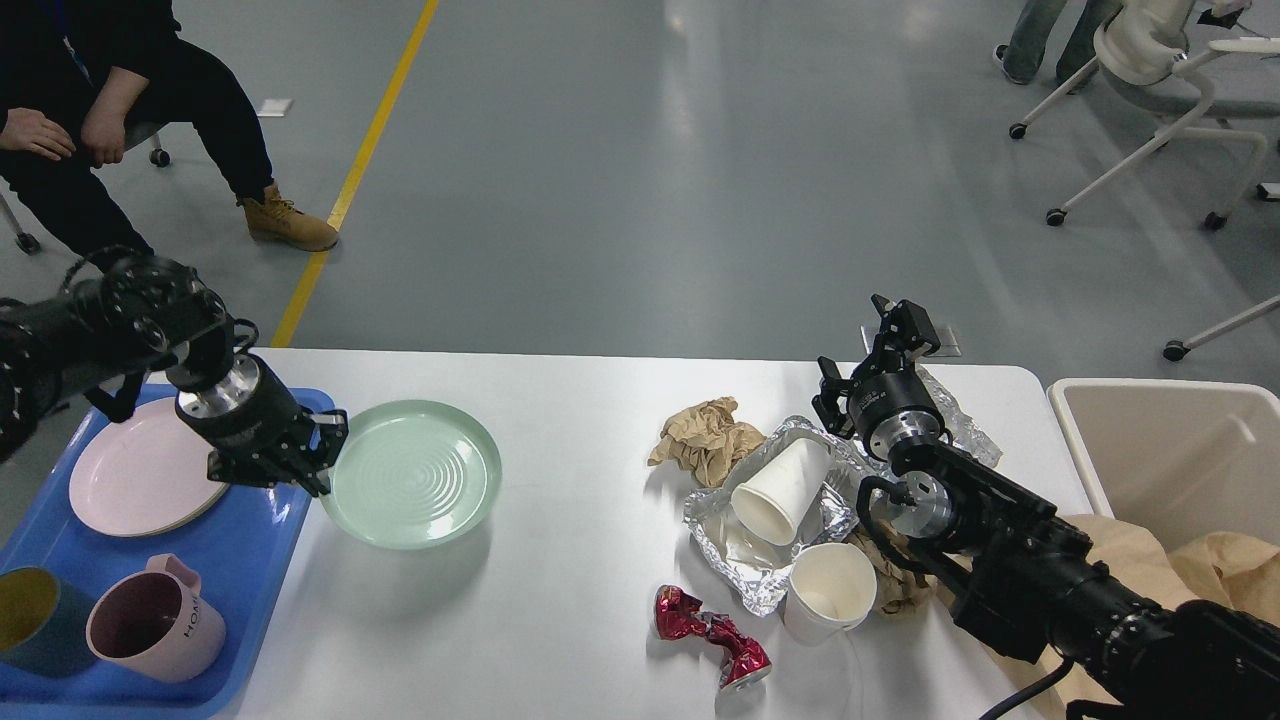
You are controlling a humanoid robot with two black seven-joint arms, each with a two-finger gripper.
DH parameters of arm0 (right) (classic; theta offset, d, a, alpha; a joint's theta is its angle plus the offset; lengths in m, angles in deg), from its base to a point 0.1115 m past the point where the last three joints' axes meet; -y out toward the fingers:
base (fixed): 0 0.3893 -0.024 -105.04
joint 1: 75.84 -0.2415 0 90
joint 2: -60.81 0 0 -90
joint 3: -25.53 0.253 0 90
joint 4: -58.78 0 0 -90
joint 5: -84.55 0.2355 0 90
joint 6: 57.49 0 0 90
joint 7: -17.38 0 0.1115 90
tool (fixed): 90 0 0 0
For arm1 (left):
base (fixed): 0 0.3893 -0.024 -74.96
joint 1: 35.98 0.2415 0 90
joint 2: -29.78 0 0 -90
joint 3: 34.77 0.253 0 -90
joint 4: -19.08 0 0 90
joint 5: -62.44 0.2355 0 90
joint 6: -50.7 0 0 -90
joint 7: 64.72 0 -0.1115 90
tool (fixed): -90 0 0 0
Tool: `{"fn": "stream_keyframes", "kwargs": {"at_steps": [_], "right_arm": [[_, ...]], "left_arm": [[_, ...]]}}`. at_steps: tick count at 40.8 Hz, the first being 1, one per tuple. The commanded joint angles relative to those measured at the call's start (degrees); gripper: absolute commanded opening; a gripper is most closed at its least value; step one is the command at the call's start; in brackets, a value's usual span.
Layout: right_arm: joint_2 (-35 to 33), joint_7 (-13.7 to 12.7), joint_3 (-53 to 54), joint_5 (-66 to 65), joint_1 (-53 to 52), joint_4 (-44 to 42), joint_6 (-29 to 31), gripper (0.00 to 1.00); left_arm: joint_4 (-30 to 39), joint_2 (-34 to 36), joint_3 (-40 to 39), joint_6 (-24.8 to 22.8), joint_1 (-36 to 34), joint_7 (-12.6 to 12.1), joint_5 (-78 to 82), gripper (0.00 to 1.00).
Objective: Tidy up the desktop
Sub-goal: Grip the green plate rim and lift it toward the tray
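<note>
1. The desktop [600,440], a large white surface filling the lower middle of the head view, is only partly tidied; a blue tray [255,610] sits on its left end and a beige bin [1170,450] stands just off its right end.
2. Already sorted, by the look of it: a pink plate [125,485], a pink mug [150,625] and a dark teal cup [30,615] lie in the tray.
3. In hand: the left end effector [318,455] is clenched on the near-left rim of a pale green plate [415,472], which is held in the air just beside the tray edge; I judge it is bound for the tray.
4. The right end effector [868,365] hangs with its fingers spread, grasping nothing, over the far side of a crumpled foil tray [765,580].
5. Left to clear: the foil tray with a tipped white paper cup [782,492] in it, an upright paper cup [832,590] touching its near edge, a crumpled brown paper [705,435] and a red foil wrapper [710,635].
6. Brown paper [1215,555] already lies in the bin; roughly half the job remains.
</note>
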Motion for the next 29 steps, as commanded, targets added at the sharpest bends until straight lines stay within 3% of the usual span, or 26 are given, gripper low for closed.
{"fn": "stream_keyframes", "kwargs": {"at_steps": [1, 7, 18, 24, 29], "right_arm": [[0.0, 0.0, 0.0, 0.0, 0.0, 0.0, 0.0, 1.0], [0.0, 0.0, 0.1, 0.0, 0.0, 0.0, 0.0, 1.0], [0.0, 0.0, 0.0, 0.0, 0.0, 0.0, 0.0, 1.0], [0.0, 0.0, 0.0, 0.0, 0.0, 0.0, 0.0, 1.0], [0.0, 0.0, 0.0, 0.0, 0.0, 0.0, 0.0, 1.0]], "left_arm": [[0.0, 3.4, -0.1, -0.4, -4.7, 0.0, 0.0, 0.0], [-0.5, 7.9, 0.0, -0.4, -7.2, 0.0, 0.0, 0.0], [-3.6, 15.4, -0.9, -0.1, -1.1, 0.0, 0.0, 0.0], [-5.0, 16.5, -1.1, 6.7, 3.1, 0.0, 0.1, 0.0], [-9.7, 16.3, -1.0, 9.3, 6.7, -0.1, 0.1, 0.0]]}}
